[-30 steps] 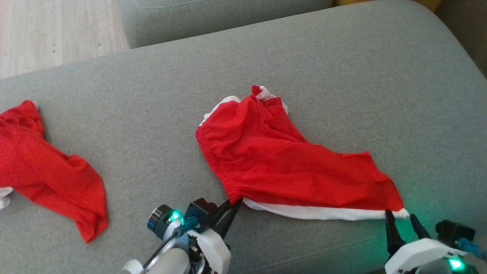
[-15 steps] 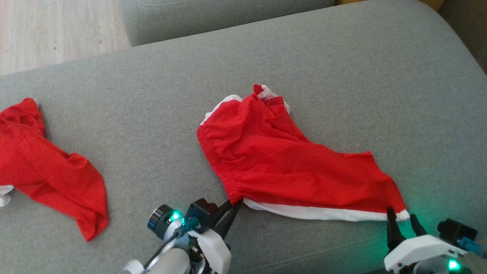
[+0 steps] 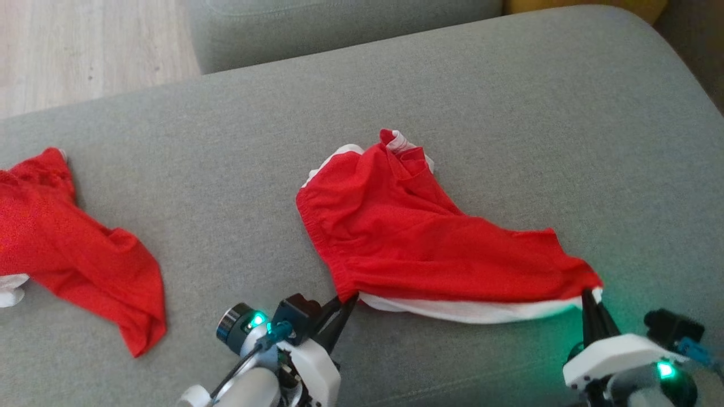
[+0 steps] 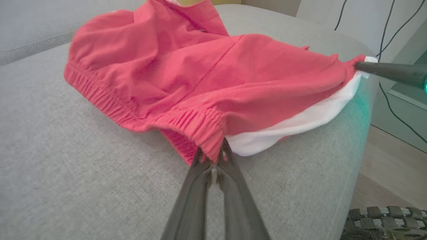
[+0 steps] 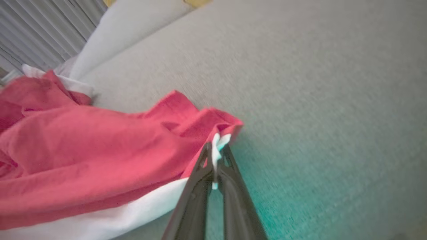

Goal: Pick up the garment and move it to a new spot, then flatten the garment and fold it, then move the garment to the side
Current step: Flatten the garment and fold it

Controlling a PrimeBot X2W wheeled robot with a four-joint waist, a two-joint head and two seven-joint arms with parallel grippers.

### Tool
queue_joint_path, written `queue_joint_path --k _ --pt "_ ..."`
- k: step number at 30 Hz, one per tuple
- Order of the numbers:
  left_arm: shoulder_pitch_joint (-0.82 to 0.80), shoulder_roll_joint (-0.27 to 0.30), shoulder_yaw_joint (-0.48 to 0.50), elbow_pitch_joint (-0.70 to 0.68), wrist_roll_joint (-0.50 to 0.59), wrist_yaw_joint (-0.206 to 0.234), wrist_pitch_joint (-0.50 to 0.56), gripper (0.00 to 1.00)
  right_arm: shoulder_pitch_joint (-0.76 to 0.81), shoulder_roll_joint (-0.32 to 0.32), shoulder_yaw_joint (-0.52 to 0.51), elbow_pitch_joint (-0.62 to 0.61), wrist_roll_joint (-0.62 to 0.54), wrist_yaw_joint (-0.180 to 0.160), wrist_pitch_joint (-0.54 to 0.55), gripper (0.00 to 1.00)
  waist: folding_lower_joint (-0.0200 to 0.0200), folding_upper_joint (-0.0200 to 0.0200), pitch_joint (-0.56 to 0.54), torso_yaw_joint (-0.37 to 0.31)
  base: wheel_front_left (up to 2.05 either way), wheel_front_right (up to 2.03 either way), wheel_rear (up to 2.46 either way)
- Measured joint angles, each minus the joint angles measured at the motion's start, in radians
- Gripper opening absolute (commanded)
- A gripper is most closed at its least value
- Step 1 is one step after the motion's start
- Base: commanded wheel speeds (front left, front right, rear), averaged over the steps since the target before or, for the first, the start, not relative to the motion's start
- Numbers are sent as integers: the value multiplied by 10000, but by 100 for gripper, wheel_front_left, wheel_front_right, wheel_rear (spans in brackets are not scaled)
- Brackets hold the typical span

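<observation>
Red garment (image 3: 430, 249) held by left pincer (image 3: 349, 299), right pincer (image 3: 589, 295).

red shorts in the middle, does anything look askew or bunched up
Yes. The red shorts are not flat: the far end is bunched and folded over, and a white side stripe shows along the near edge. The left gripper pinches the waistband corner, the right gripper the hem corner.

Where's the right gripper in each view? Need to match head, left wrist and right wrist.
Head view: right gripper at lower right, shut on the right corner of the red shorts.
Left wrist view: at the right edge, pinching the far corner.
Right wrist view: bottom centre, closed on that corner.
Shared landmark: the white side stripe, running to the pinched corner.
</observation>
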State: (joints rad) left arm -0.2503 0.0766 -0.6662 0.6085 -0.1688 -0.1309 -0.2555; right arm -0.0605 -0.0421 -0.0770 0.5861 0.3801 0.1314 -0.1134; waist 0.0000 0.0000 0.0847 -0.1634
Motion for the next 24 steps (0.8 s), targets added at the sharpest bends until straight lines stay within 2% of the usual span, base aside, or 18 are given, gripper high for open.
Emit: queue_joint_path --k 5,10,16,20,24 --pt "-9 184 257 -307 -186 -2 0 0 0 -6 353 -1315 249 0 -12 0 0 0 -278 80 0 0 0" --pt "-393 744 282 -779 -380 -10 174 0 -21 -8 566 -2922 364 0 180 0 0 0 -613 215 0 0 0" --pt "-2358 1689 -211 -2015 -1032 -12 1221 0 -904 -19 740 -4485 399 0 644 0 0 0 -962 474 0 0 0" --pt "-3935 2313 -671 -2575 -1618 -12 1923 0 -1964 -50 769 -4834 391 0 949 0 0 0 -1171 599 0 0 0" --pt "-5030 2545 -867 -2694 -2161 -12 2253 0 -2671 -65 811 -4853 209 0 1005 0 0 0 -1330 656 0 0 0"
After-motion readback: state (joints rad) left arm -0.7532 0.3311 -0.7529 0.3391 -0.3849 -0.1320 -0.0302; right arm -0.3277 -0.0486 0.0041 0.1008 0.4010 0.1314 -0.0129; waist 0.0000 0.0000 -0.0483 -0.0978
